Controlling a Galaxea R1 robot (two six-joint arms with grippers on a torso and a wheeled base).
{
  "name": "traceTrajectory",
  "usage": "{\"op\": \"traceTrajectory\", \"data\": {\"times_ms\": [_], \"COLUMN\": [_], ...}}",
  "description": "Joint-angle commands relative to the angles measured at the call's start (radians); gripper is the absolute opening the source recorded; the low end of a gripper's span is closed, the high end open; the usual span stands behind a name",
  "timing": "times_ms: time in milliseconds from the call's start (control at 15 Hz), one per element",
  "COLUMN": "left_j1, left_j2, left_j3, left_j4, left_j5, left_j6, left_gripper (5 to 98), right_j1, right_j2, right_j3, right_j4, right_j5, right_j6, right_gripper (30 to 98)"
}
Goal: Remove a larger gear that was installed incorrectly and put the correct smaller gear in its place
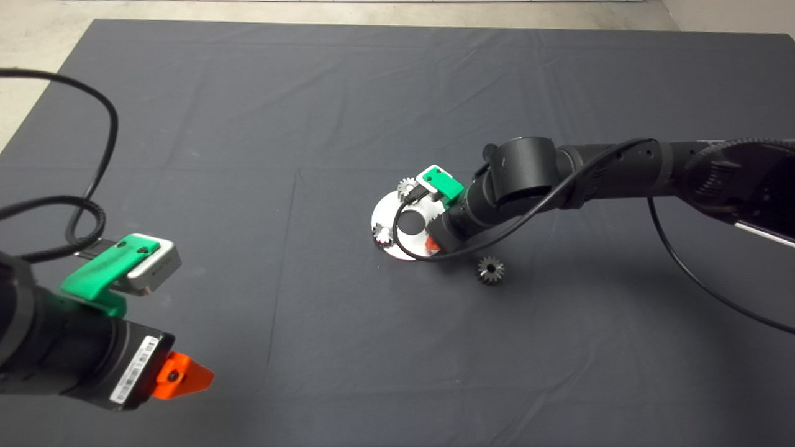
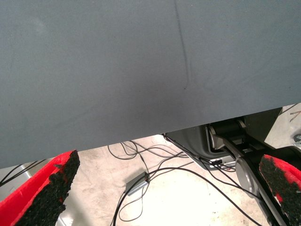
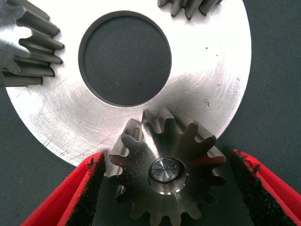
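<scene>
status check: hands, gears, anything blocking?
Right hand open, fingers either side of the smaller gear, which sits on its pin at the round plate's rim. Left hand parked lower left, open. Larger gear loose on mat. No obstruction visible.

A dark grey mat [image 1: 248, 124] with faint fold creases covers the table almost wholly. Past its far edge lies a pale, speckled concrete floor [image 1: 372, 9]. The left wrist view shows the same floor beyond the mat's edge, with loose black cables [image 2: 155, 174] and a small grey box [image 2: 137, 184] lying on it
</scene>
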Motion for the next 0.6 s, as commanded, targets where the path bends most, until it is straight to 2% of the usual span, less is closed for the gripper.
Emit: {"op": "traceTrajectory", "data": {"times_ms": [0,67,200,333,467,533], "left_j1": [-0.011,-0.011,-0.011,-0.012,-0.012,-0.011], "left_j2": [0.003,0.002,0.002,0.002,0.002,0.003], "left_j3": [0.018,0.018,0.018,0.018,0.017,0.017], "left_j4": [-0.015,-0.015,-0.015,-0.015,-0.015,-0.015], "left_j5": [0.040,0.040,0.040,0.040,0.040,0.041], "left_j6": [0.001,0.001,0.001,0.001,0.001,0.003], "left_gripper": [98.2,98.2,98.2,98.2,98.2,98.2], "right_j1": [0.019,0.019,0.019,0.019,0.019,0.019], "right_j2": [0.000,0.002,0.003,0.008,0.009,0.009], "right_j3": [0.001,0.001,0.003,0.002,0.004,0.004], "right_j4": [-0.030,-0.030,-0.030,-0.030,-0.031,-0.031], "right_j5": [0.004,0.004,0.004,0.004,0.004,0.004], "right_j6": [0.003,0.005,-0.001,-0.003,-0.005,-0.005], "right_gripper": [69.2,65.9,65.1,60.4,59.8,55.8]}}
